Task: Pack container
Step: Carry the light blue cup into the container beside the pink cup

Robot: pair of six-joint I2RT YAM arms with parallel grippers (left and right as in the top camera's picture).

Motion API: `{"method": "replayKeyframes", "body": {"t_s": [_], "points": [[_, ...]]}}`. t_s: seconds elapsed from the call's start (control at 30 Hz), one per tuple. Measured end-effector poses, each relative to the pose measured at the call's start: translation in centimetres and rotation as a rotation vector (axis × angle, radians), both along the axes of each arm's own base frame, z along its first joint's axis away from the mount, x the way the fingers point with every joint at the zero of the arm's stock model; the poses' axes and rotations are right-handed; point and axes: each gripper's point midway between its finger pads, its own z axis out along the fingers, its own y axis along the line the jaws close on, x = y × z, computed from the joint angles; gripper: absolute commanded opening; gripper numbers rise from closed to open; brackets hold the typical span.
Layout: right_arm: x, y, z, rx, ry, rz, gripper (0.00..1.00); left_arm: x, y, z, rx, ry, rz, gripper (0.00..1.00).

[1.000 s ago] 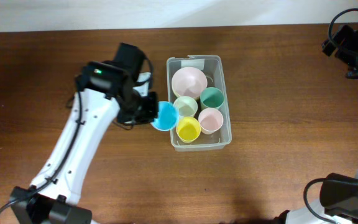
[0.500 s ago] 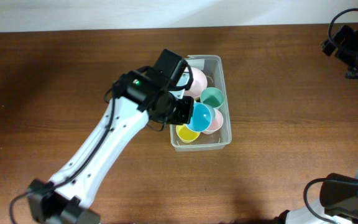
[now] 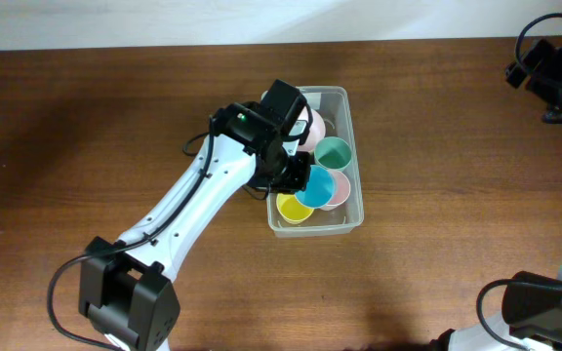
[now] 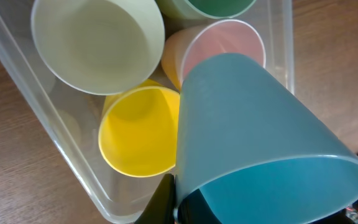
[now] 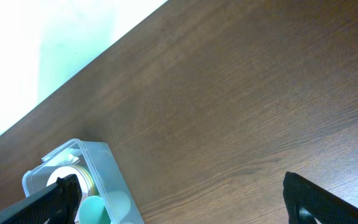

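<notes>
The clear container [image 3: 355, 101] stands at the table's middle and holds a pink bowl [image 3: 312, 125], a teal cup [image 3: 333, 153], a pink cup [image 3: 340, 191] and a yellow cup [image 3: 292, 208]. My left gripper [image 3: 296, 178] is shut on the rim of a blue cup [image 3: 316, 183], holding it tilted inside the container over the pink and yellow cups. The left wrist view shows the blue cup [image 4: 253, 130], yellow cup [image 4: 138, 134], pink cup [image 4: 219, 43], a pale green cup [image 4: 98, 43] and the container wall [image 4: 42, 124]. My right gripper [image 5: 182, 186] is open and empty, far right.
Bare brown wood table [image 3: 86, 127] surrounds the container. A white wall edge [image 3: 164, 19] runs along the back. The right arm [image 3: 554, 73] sits at the table's far right corner. The container's end [image 5: 98, 162] shows in the right wrist view.
My left arm has carried the blue cup rightward from beside the container's left wall into the container, over the pink and yellow cups. The right arm has not moved.
</notes>
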Motion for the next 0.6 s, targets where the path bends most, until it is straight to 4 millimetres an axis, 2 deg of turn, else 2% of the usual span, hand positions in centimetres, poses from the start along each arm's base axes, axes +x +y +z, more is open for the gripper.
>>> {"method": "replayKeyframes", "body": {"t_s": [0.37, 0.5, 0.53, 0.57, 0.6], "points": [[0.0, 0.0, 0.0, 0.000, 0.000, 0.000, 0.99, -0.6, -2.4, 0.5, -0.048, -0.035, -0.071, 0.01], [0.0, 0.0, 0.0, 0.000, 0.000, 0.000, 0.99, -0.4, -2.3, 0.3, -0.036, -0.046, -0.071, 0.01], [0.0, 0.0, 0.0, 0.000, 0.000, -0.001, 0.99, -0.3, -2.2, 0.1, -0.028, -0.046, -0.069, 0.02], [0.0, 0.0, 0.0, 0.000, 0.000, 0.000, 0.99, -0.2, -2.2, -0.1, -0.022, -0.044, -0.068, 0.08], [0.0, 0.0, 0.0, 0.000, 0.000, -0.001, 0.99, -0.1, -2.2, -0.4, -0.017, -0.043, -0.067, 0.19]]}}
